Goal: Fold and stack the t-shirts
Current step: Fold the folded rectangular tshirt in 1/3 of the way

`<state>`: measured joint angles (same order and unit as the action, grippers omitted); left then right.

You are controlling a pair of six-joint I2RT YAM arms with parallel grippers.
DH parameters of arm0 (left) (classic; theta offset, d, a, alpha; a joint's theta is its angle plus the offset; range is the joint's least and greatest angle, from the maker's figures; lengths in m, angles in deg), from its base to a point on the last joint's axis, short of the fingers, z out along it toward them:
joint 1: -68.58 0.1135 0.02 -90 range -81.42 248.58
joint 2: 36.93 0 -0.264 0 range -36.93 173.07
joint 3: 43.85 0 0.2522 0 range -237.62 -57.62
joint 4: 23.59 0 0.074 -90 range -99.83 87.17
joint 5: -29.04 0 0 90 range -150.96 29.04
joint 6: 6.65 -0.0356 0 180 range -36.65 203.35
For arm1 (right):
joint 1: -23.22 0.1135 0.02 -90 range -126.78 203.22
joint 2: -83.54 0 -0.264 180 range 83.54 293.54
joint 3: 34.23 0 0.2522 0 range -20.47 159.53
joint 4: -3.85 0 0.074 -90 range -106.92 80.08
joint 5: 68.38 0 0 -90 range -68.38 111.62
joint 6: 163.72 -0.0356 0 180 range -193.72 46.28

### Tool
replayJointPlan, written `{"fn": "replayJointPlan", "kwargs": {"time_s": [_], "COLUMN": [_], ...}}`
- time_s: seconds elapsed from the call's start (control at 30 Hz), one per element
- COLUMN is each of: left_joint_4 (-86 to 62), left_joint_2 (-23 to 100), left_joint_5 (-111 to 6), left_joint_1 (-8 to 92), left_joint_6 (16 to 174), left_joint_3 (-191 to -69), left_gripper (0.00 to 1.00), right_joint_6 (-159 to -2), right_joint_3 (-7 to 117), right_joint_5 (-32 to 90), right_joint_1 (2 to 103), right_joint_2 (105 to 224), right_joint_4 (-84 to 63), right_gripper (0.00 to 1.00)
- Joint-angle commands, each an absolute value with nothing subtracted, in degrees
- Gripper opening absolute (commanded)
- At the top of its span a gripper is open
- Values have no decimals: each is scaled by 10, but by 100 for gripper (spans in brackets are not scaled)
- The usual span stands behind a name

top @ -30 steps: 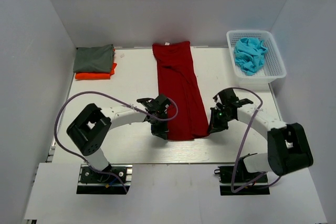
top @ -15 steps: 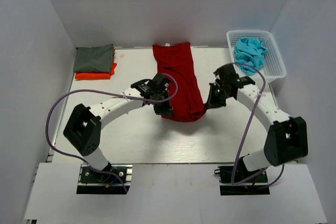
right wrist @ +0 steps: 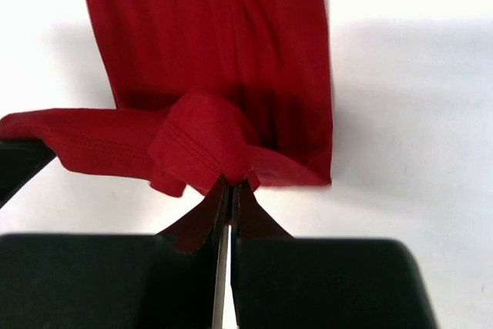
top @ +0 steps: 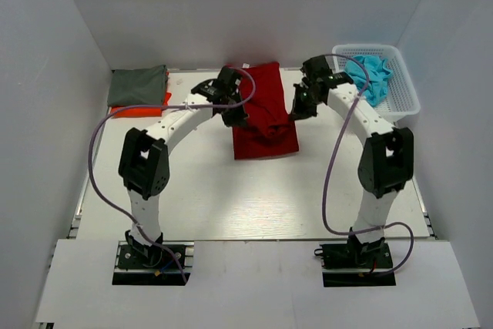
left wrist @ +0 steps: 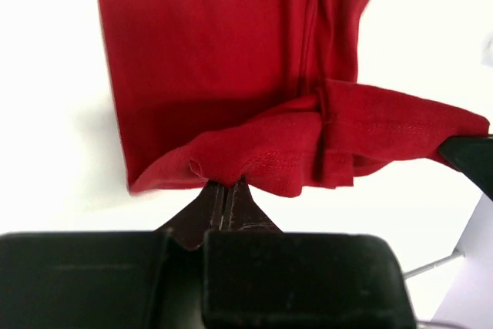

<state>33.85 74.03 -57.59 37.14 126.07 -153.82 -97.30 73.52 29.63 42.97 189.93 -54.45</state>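
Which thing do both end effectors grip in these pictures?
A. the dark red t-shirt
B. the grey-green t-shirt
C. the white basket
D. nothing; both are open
A: the wrist views show the left end effector and the right end effector pinched shut on the edge of the dark red t-shirt.

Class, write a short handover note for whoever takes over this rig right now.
Left gripper and right gripper: each shut on a hem corner of the dark red t-shirt, hem raised over its far half.
Done: grey-green t-shirt folded atop the orange t-shirt, far left.
To do: lay this fold down, finish, stack it; then the turquoise t-shirts in the white basket.
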Motion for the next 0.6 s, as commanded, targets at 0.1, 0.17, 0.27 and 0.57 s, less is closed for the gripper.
{"fn": "replayJointPlan", "kwargs": {"time_s": [0.1,0.17,0.27,0.57], "left_joint_4": [378,371,366,313], "left_joint_2": [808,832,851,909], "left_joint_5": [-557,-534,-522,-523], "left_joint_1": [414,431,445,469], "left_joint_6": [1209,1198,1191,1162], "left_joint_3": [-1667,-1685,-1701,-1735], "left_gripper": [0,0,0,0], "right_joint_6": [-961,-961,-963,-954], "right_joint_3": [871,903,928,943], "right_joint_5": [281,280,286,301], "right_joint_1": [425,422,420,407], "right_joint_2": [1978,1996,2028,2083], "right_joint_4": [-560,-561,-554,-447], "right_gripper": [0,0,0,0]}}
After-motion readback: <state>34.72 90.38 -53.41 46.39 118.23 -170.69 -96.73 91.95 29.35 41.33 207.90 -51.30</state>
